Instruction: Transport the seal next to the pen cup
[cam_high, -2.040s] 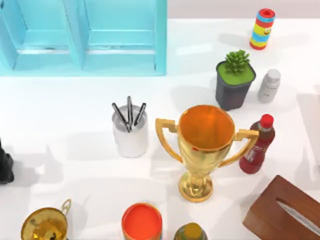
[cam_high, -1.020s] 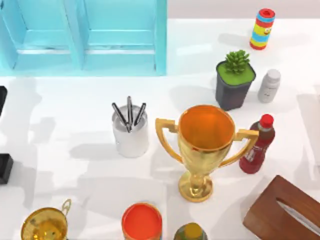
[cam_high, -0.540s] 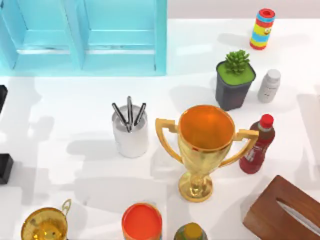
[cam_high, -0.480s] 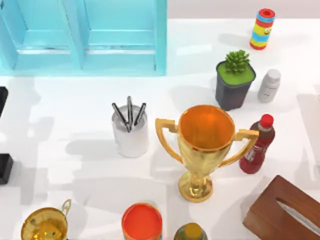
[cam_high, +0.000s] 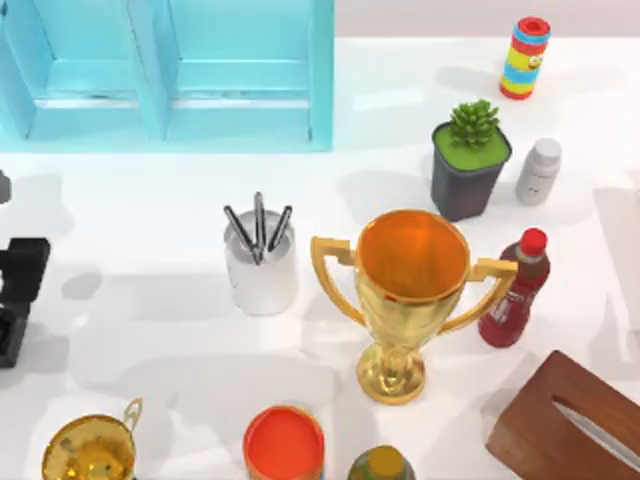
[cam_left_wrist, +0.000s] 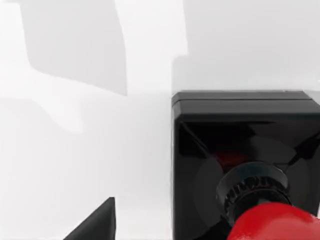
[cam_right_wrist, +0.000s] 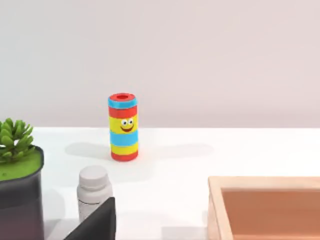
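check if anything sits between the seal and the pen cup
nothing visible does. the seal lies close under the left gripper at the table's left edge, and the table between there and the pen cup is bare. the gold trophy stands on the cup's far side.

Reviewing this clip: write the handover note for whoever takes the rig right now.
Left gripper: at the table's left edge, close over the seal; grip not confirmable.
Right arm: idle on the right side.
Pen cup: left of the gold trophy, far from the seal.
Done: left gripper is at the seal.
Left: secure the seal, carry it right, set it beside the pen cup.
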